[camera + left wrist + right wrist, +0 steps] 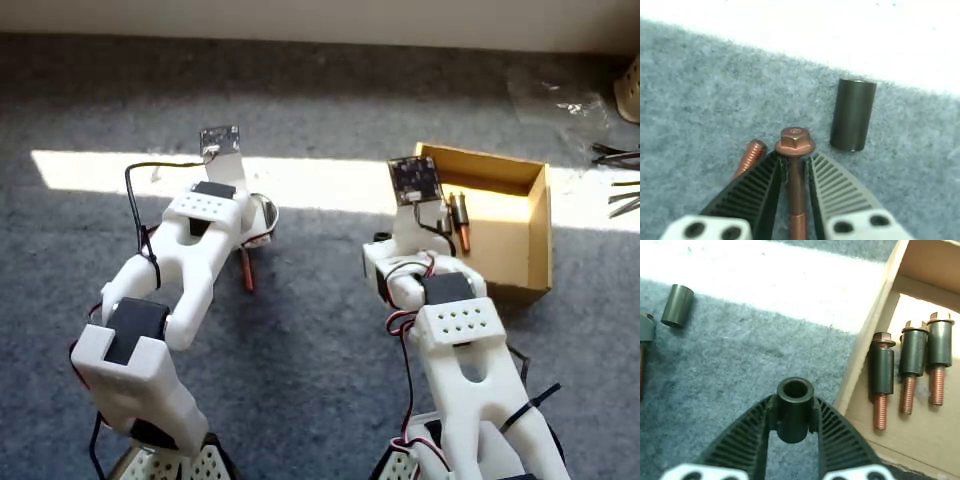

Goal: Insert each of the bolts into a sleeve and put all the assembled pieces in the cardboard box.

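Left wrist view: your L claw [795, 160] pinches a copper bolt [795, 142] by the shank, head past the fingertips. A second bolt [751, 155] lies just beside it on the carpet [700, 100], w/ a loose sleeve [852, 115] near. Your R claw [793, 407] is clamped on a dark sleeve [795, 425], open end toward the cam, just outside the cardboard box [875, 335]. Three assembled pieces [914, 357] lie side by side in the box, possibly touching
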Motion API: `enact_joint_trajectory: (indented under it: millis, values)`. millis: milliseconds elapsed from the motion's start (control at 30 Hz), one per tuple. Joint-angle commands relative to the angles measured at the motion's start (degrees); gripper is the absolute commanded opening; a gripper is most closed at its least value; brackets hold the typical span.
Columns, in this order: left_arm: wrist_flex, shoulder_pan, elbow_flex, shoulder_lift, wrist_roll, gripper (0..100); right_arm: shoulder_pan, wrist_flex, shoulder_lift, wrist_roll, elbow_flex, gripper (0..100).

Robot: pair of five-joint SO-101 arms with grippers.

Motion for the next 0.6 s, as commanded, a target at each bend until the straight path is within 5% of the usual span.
enact_joint_trajectory:
  millis: [0, 267, 567]
  values:
    - [-0.53, -0.66, -2.15, -0.4, -0.7, 1, 0.57, -1.54, -1.8, -0.09, -0.4, 0.4]
    - [-0.53, 1.36, -2.42, -1.01, -14.86, 0, 0.48, -1.54, -1.8, -0.09, -0.4, 0.4]
    - [-0.44, 4.18, -0.57, -10.51, -22.95, 0, -0.4, -4.53, -1.89, -0.53, -0.4, 0.5]
